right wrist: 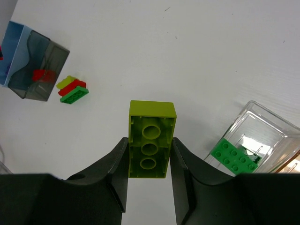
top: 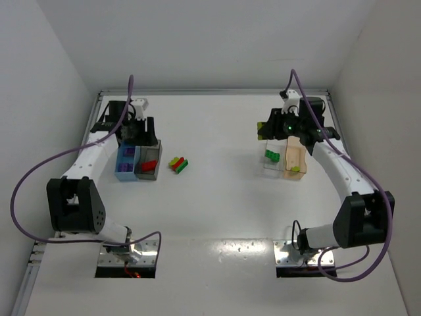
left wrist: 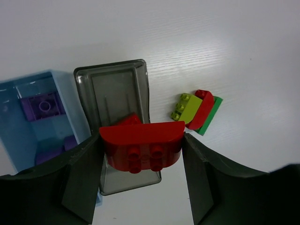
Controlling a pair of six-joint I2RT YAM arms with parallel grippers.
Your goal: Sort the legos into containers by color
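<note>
Because each colour has its own bin, both arms hang over the desk (top: 223,217) holding a brick matched to a destination. Near the left edge, the left gripper (left wrist: 140,159) has its fingers pressed against the two ends of a red brick (left wrist: 140,137) with a curved top. It holds the brick over the dark grey bin (left wrist: 112,89) — a second red piece (left wrist: 129,120) lies in there, so I take it for the red bin, and a release here looks right. Against that bin's left side, the light blue bin (left wrist: 23,136) holds the purple bricks (left wrist: 43,106). Just right of the grey bin, toward the desk's middle, a loose pile (left wrist: 199,111) of one yellow-green, one red and one green brick lies unsorted.

Toward the right edge, the right gripper (right wrist: 150,168) pinches a yellow-green brick (right wrist: 151,136) by its long sides, hollow underside toward the wrist camera, fingers only as far apart as the brick is wide. In that view it shows against bare desk beside the clear bin (right wrist: 276,136), where a green brick (right wrist: 233,156) sits. The tan-orange bin (top: 294,155) next to it holds something yellow-green, so I judge that to be the target — which would mean carrying the brick sideways past the clear bin's rim.
</note>
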